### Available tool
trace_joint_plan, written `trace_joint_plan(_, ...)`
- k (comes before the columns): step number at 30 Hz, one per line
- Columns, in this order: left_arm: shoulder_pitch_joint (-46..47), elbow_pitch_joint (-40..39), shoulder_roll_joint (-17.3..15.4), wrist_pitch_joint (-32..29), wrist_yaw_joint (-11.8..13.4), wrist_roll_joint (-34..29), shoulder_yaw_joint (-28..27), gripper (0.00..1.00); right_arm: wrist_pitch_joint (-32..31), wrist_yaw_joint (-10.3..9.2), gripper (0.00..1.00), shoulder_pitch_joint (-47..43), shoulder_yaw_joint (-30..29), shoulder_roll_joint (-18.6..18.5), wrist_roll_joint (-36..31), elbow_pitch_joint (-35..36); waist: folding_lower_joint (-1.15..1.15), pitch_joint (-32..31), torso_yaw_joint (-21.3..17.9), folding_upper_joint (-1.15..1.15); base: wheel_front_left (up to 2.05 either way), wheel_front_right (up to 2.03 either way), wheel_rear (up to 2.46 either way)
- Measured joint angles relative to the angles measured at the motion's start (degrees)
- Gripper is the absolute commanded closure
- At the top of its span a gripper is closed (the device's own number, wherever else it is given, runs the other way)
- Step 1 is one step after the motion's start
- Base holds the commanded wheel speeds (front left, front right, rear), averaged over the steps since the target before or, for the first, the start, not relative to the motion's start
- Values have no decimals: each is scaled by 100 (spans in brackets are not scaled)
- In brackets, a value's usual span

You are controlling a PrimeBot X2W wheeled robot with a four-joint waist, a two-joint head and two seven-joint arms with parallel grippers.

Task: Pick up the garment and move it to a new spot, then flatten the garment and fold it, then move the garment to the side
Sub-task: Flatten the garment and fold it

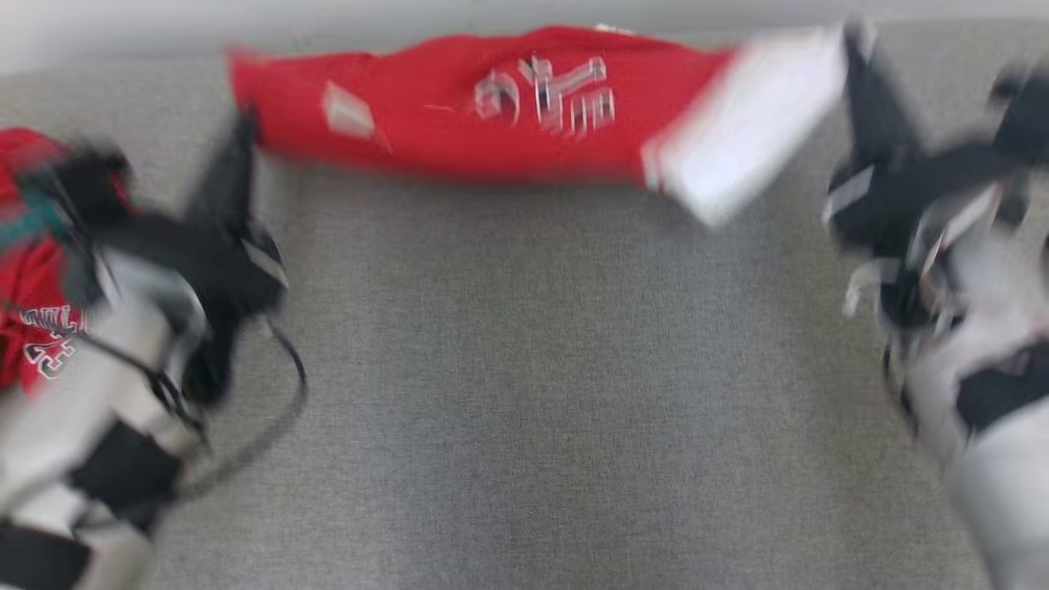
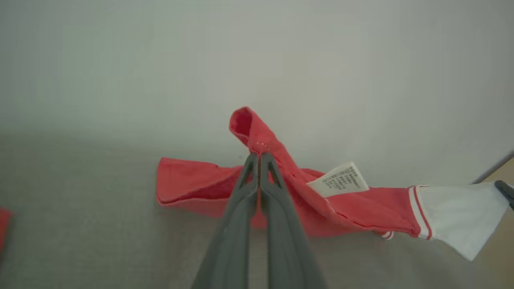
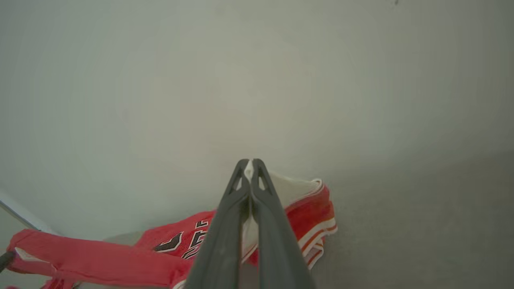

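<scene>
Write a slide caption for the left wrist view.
Left claw shut on a raised fold of the red-and-white fabric garment.

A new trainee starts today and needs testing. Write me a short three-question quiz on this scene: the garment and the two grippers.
1. True or false: the left gripper and the right gripper are both shut on the garment.
2. Which part of the garment does the right gripper pinch? A) the red hem B) the white part C) the black lettering
3. Fill in: a second red garment lies beside the robot's ___ arm.

Key: 1 true; 2 B; 3 left.
</scene>
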State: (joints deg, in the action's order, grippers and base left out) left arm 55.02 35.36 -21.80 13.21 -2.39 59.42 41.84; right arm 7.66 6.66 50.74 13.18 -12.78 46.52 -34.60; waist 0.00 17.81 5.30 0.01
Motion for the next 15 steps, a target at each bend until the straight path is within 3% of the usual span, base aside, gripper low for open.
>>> trace_joint_plan(6, -1458, -10, 51, 27, -7, 208, 223, 100, 281, 24, 100, -1970, 44, 1, 198, 403, -1, -436, 52, 0, 0, 0, 0)
trace_joint_plan(15, -2530, -74, -57, 52, 38, 254, 328, 100, 403, 40, 100, -3617, 268, -215, 179, 797, -2, -1191, 62, -2, 0, 0, 0)
